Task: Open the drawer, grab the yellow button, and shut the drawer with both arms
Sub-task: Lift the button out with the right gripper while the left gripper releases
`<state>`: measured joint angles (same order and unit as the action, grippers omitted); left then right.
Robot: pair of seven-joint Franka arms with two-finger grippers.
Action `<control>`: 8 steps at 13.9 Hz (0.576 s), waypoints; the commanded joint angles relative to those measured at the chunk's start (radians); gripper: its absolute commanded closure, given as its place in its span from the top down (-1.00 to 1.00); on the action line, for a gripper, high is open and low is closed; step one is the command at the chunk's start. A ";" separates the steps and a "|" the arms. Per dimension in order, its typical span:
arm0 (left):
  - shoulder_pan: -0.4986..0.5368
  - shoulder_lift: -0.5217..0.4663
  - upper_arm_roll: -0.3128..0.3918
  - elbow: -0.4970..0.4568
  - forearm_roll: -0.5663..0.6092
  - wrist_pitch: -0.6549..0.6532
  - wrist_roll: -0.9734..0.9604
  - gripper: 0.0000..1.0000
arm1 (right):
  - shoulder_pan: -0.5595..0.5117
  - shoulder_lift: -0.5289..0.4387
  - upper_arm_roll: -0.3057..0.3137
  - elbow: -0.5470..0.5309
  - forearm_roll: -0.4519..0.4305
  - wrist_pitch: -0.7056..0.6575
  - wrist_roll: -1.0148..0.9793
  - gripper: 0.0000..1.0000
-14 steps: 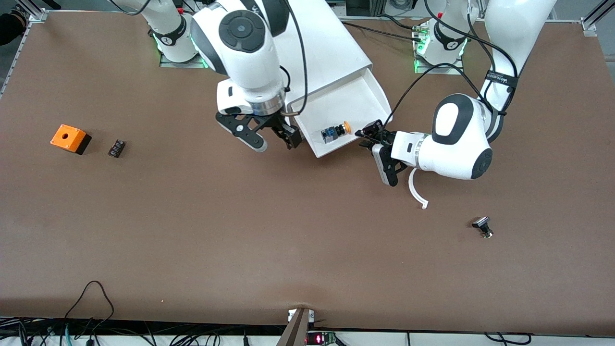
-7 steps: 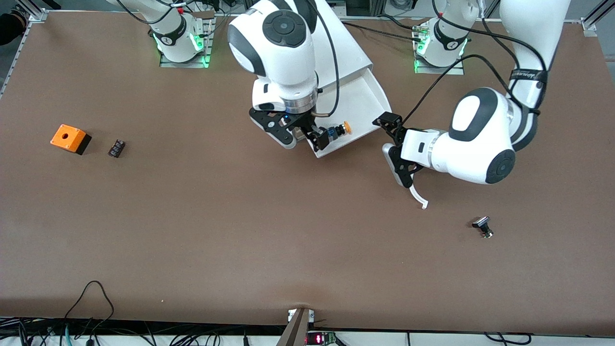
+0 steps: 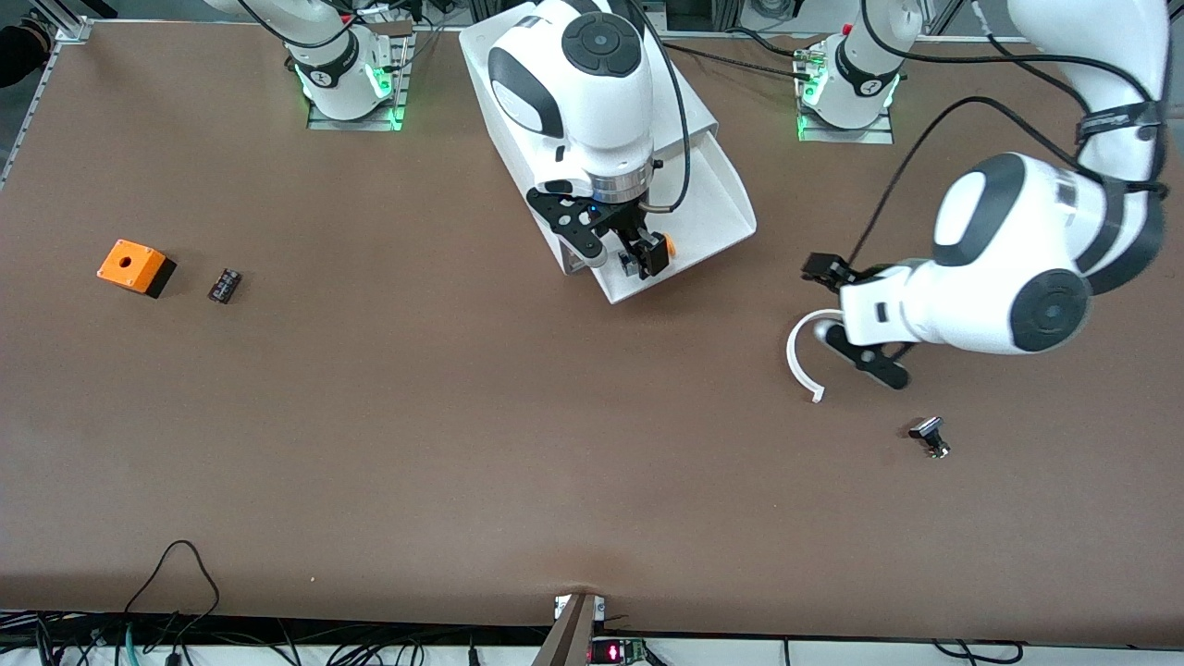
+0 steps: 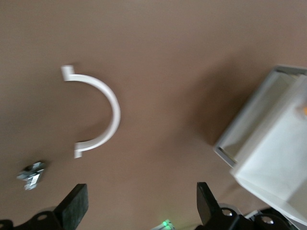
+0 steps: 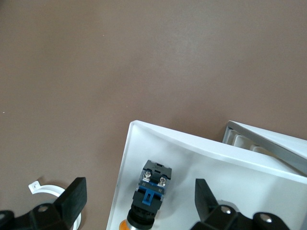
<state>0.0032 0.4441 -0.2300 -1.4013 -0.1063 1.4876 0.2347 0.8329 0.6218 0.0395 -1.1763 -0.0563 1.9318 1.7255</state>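
Observation:
The drawer (image 3: 731,199) stands pulled out of the white cabinet (image 3: 671,88). The button (image 3: 668,246) lies in it near the front rim, with only its orange cap showing under my right gripper (image 3: 624,254). In the right wrist view the button (image 5: 152,187) lies on the drawer floor (image 5: 192,141), between the open fingers of my right gripper (image 5: 139,199). My left gripper (image 3: 849,319) is open and empty, away from the drawer, over a white curved piece (image 3: 797,351). In the left wrist view my left gripper (image 4: 139,206) shows bare table between its fingers.
An orange cube with a hole (image 3: 136,266) and a small black part (image 3: 225,285) lie toward the right arm's end. A black-capped silver part (image 3: 930,437) lies nearer the camera than the white curved piece (image 4: 103,112). The drawer's corner (image 4: 268,143) shows in the left wrist view.
My right gripper has moved from beside the drawer to over the button. My left gripper has drawn back from the drawer front toward its own end, over the white curved piece.

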 commanded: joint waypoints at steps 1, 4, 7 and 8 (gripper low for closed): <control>0.001 0.097 -0.003 0.175 0.057 -0.006 -0.080 1.00 | 0.022 0.048 -0.010 0.035 -0.016 0.007 0.029 1.00; -0.005 0.146 -0.005 0.220 0.059 0.006 -0.084 1.00 | 0.023 0.073 -0.006 0.035 -0.014 0.015 0.029 1.00; -0.005 0.150 -0.005 0.212 0.060 0.008 -0.176 1.00 | 0.038 0.090 -0.007 0.035 -0.014 0.016 0.032 1.00; -0.005 0.150 -0.006 0.211 0.059 0.008 -0.224 1.00 | 0.040 0.090 -0.007 0.035 -0.014 0.015 0.031 0.90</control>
<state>0.0059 0.5777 -0.2300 -1.2319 -0.0771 1.5073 0.0903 0.8604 0.6945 0.0389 -1.1754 -0.0563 1.9516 1.7326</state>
